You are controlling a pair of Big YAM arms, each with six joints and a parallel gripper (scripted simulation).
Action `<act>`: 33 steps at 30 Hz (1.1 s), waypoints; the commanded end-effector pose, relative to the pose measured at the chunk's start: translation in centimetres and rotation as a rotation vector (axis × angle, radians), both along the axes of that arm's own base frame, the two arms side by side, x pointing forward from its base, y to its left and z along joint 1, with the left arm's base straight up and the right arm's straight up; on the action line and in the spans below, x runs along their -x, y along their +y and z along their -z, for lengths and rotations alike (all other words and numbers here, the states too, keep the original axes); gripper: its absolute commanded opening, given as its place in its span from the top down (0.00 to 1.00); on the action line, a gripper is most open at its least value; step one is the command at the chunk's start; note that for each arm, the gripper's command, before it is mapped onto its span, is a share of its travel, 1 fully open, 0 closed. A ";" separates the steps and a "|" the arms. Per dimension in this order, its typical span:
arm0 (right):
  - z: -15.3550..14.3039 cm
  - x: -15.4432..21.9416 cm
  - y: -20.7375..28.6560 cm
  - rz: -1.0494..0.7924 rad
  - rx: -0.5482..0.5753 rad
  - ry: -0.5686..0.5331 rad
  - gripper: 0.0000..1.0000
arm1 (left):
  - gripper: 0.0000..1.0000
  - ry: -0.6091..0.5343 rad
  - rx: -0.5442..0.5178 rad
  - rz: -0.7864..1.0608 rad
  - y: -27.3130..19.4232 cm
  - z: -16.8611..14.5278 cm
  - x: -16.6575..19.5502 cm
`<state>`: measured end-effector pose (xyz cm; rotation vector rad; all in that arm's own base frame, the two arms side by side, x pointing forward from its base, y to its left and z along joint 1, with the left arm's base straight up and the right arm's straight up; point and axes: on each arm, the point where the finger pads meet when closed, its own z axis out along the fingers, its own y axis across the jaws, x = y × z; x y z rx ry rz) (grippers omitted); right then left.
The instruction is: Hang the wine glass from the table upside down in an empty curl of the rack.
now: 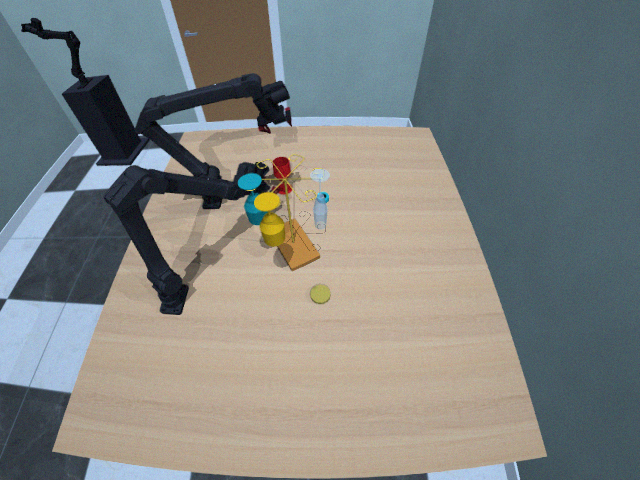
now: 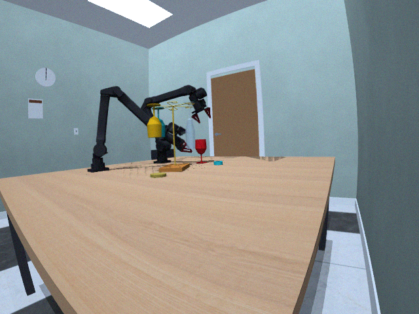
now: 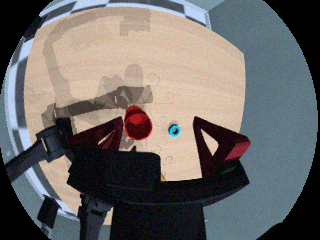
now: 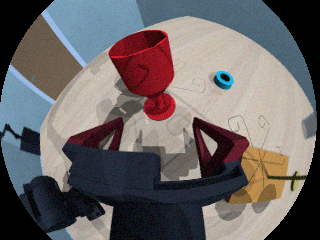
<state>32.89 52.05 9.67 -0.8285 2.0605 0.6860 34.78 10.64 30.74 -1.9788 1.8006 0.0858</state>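
Observation:
The red wine glass [image 1: 281, 166] [image 2: 200, 145] [image 3: 138, 125] [image 4: 145, 65] stands upright on the table. The wire rack [image 1: 288, 211] [image 2: 173, 135] holds a teal glass [image 1: 254, 209] [image 2: 163, 129], a yellow glass [image 1: 272, 229] [image 2: 154, 128] and a clear glass [image 1: 320, 212] [image 2: 190, 131], all hanging upside down; other curls are empty. My right gripper [image 2: 188, 148] [image 4: 157, 121] is open and low beside the red glass, fingers pointing toward its stem and foot; the stem is not between them. My left gripper [image 1: 278, 124] [image 2: 204, 120] [image 3: 158, 120] is open and empty, high above the table.
The rack's wooden base [image 1: 299, 255] [image 2: 174, 167] [image 4: 280, 170] is close to the right gripper. A cyan ring [image 2: 218, 163] [image 3: 174, 130] [image 4: 224, 80] lies near the red glass. A yellow-green disc [image 1: 320, 293] [image 2: 158, 174] lies in front of the rack. The hanging glasses crowd the right forearm.

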 end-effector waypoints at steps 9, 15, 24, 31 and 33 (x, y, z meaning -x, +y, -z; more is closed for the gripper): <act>-6.6 -2.7 2.6 -0.166 -0.145 -0.323 0.00 | 0.00 -0.040 -0.013 0.003 0.2 -1.6 -0.4; -6.7 -2.5 3.6 -0.175 -0.151 -0.326 0.00 | 0.00 -0.040 -0.013 0.003 0.2 -1.6 -0.4; -6.4 -3.2 4.7 -0.174 -0.150 -0.327 0.00 | 0.00 -0.040 -0.013 0.003 0.2 -1.6 -0.4; -6.3 -3.6 5.3 -0.174 -0.151 -0.327 0.00 | 0.00 -0.040 -0.013 0.003 0.2 -1.6 -0.4; -6.2 -3.7 5.6 -0.174 -0.151 -0.327 0.00 | 0.00 -0.040 -0.013 0.003 0.2 -1.6 -0.4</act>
